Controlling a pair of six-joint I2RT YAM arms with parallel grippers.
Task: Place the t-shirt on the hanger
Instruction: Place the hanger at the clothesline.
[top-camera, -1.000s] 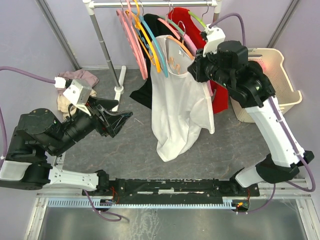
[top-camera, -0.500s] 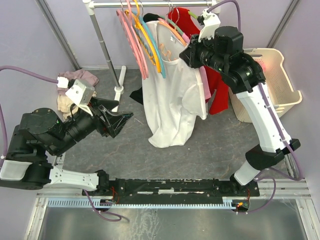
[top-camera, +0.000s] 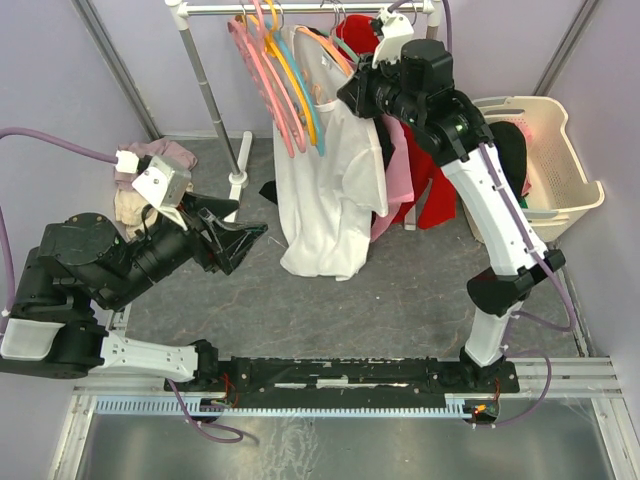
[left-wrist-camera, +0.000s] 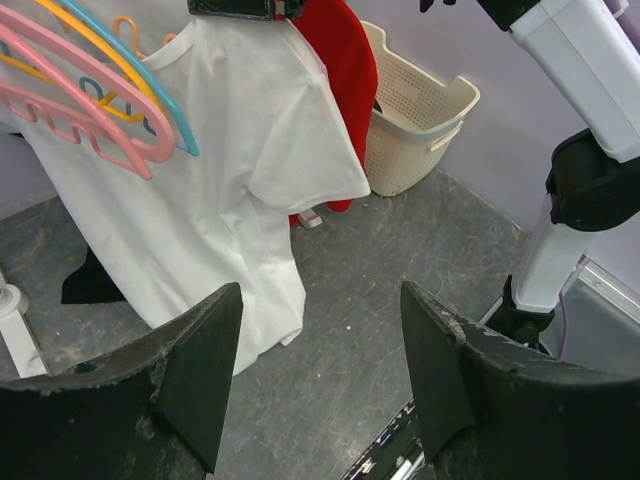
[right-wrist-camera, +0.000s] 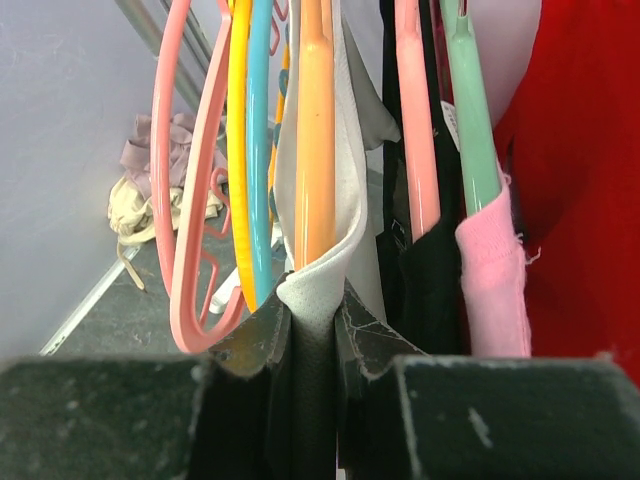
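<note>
The white t-shirt (top-camera: 325, 190) hangs full length by the clothes rail, draped over the orange hanger (top-camera: 336, 52). My right gripper (top-camera: 350, 97) is high up at the rail, shut on a fold of the t-shirt (right-wrist-camera: 330, 285) with the orange hanger (right-wrist-camera: 315, 150) rising just beyond its fingertips (right-wrist-camera: 318, 300). My left gripper (top-camera: 250, 240) is at the left, open and holding nothing, about a hand's width short of the t-shirt's hem. In the left wrist view the t-shirt (left-wrist-camera: 210, 170) hangs ahead of the open left gripper (left-wrist-camera: 320, 295).
The rail (top-camera: 300, 8) also carries pink hangers (top-camera: 262, 70), a yellow and a blue one, a pink shirt (top-camera: 400, 170), a black one and a red one (top-camera: 435, 195). A cream basket (top-camera: 555, 150) stands right. Crumpled clothes (top-camera: 150, 165) lie left, by the rack's post (top-camera: 238, 180).
My right arm has swung up and left to the rail, carrying the t-shirt with it. The left arm has not moved.
</note>
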